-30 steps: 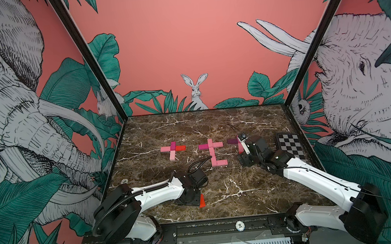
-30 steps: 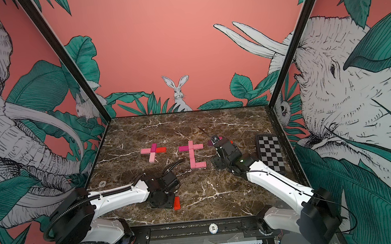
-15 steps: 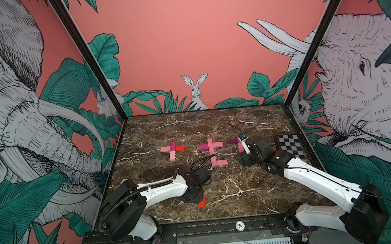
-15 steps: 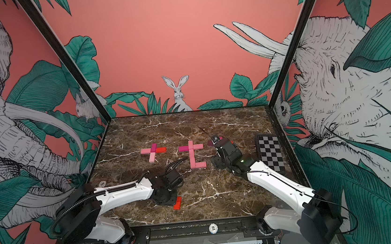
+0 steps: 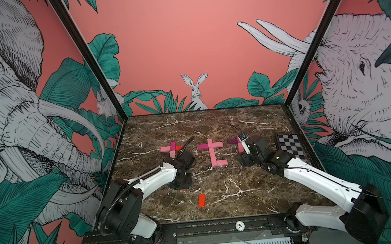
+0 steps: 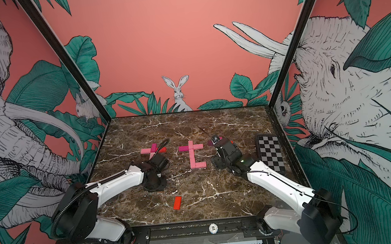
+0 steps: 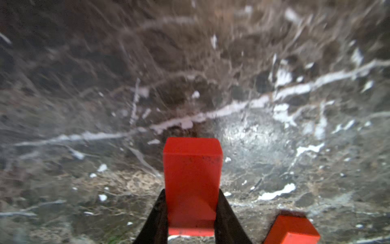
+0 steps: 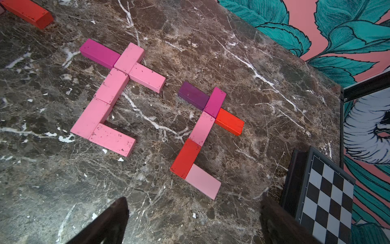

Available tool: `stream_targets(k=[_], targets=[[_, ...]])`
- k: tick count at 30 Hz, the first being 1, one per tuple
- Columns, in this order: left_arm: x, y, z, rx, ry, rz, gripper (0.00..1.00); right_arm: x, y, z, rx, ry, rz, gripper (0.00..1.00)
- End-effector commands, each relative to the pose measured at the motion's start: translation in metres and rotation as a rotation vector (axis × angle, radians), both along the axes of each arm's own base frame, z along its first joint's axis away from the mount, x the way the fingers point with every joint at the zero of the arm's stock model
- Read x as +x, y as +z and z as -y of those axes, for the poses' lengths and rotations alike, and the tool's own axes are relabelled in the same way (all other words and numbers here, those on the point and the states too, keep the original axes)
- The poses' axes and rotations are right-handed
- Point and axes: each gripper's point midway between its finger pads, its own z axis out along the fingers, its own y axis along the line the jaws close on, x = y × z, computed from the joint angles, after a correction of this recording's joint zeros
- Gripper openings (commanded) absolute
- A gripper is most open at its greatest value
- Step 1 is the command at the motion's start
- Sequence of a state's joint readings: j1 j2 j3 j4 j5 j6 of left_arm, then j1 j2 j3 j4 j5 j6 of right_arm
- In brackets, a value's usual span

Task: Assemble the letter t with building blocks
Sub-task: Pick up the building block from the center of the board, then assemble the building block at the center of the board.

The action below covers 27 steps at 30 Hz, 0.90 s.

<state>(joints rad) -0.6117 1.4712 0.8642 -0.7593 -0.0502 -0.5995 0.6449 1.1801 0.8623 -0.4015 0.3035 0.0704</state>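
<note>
We see the building blocks (image 6: 194, 155) as small flat bars lying in three groups across the middle of the table (image 5: 245, 196). The middle group (image 8: 109, 95) forms a full t, with a magenta left arm, pink top, right arm and stem, and a pink foot turned sideways. The right group (image 8: 202, 131) forms another, with dark purple and red arms, a magenta top, a pink-then-red stem and a pale pink foot. The left group (image 5: 171, 149), in pink, magenta and red, is partly hidden. The loose red block (image 5: 201, 200) lies alone near the front edge. The held red block (image 7: 192, 186) sits clamped in the left gripper (image 7: 192, 195).
</note>
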Motion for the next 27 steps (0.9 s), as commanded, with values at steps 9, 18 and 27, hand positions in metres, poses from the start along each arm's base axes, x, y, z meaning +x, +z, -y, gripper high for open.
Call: stream_targets(k=[9,18,27], targets=[[0.052,0.018,-0.033,-0.03,-0.053,-0.009,0.16,0.002,0.015,0.004,0.003,-0.007,0.034,0.95],[0.082,0.009,-0.042,-0.045,-0.082,-0.06,0.16,-0.002,0.018,0.006,0.006,-0.008,0.034,0.95],[0.087,0.0,-0.051,-0.017,-0.123,-0.117,0.17,0.0,0.016,0.007,-0.01,-0.013,0.023,0.95]])
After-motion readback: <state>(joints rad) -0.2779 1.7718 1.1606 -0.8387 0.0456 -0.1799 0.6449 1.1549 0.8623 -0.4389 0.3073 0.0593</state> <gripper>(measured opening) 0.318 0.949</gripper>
